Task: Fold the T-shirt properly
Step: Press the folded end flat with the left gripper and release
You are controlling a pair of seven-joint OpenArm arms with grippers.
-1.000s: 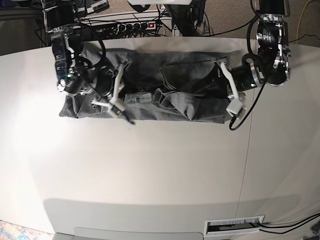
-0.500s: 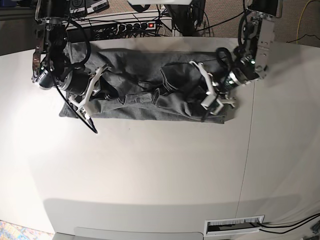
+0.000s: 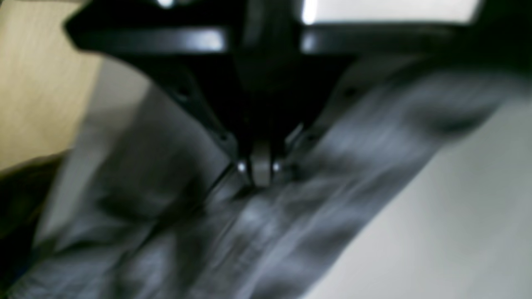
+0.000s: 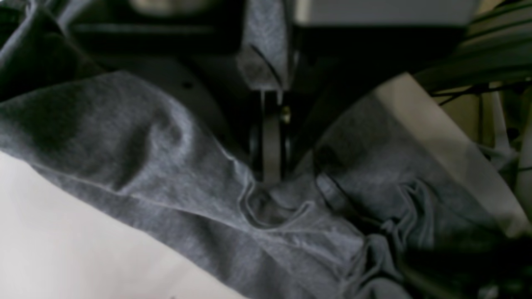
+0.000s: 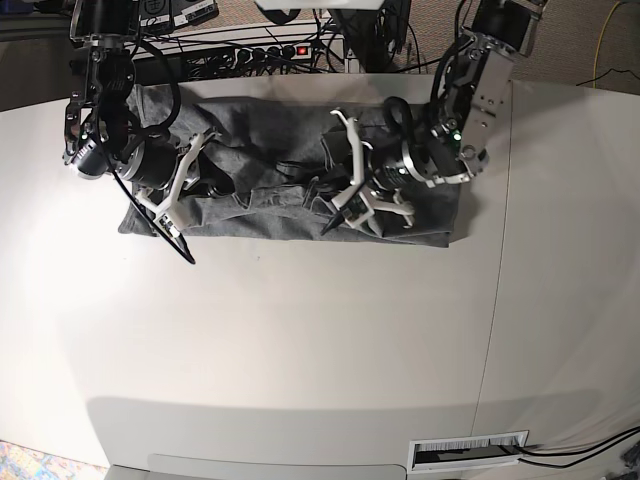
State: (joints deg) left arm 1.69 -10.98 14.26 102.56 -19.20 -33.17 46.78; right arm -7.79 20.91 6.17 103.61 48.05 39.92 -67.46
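The grey T-shirt [image 5: 270, 190] lies bunched in a long band across the back of the white table [image 5: 300, 340]. My left gripper [image 5: 340, 212] is over the shirt's middle, right of centre. In the blurred left wrist view its fingertips [image 3: 261, 176] are shut, and folds of the T-shirt [image 3: 291, 232] run out from them. My right gripper [image 5: 180, 240] is at the shirt's left end, by the front edge. It is shut [image 4: 270, 176] and empty above the T-shirt [image 4: 145, 166], with fabric below showing between the fingers.
A power strip and cables [image 5: 270, 50] run behind the table's back edge. A seam [image 5: 492, 300] crosses the table on the right, and a vent slot [image 5: 470, 452] sits near the front right corner.
My left gripper swung left from the shirt's right end to its middle and is now shut. My right gripper shifted left toward the shirt's left end, then stayed still.
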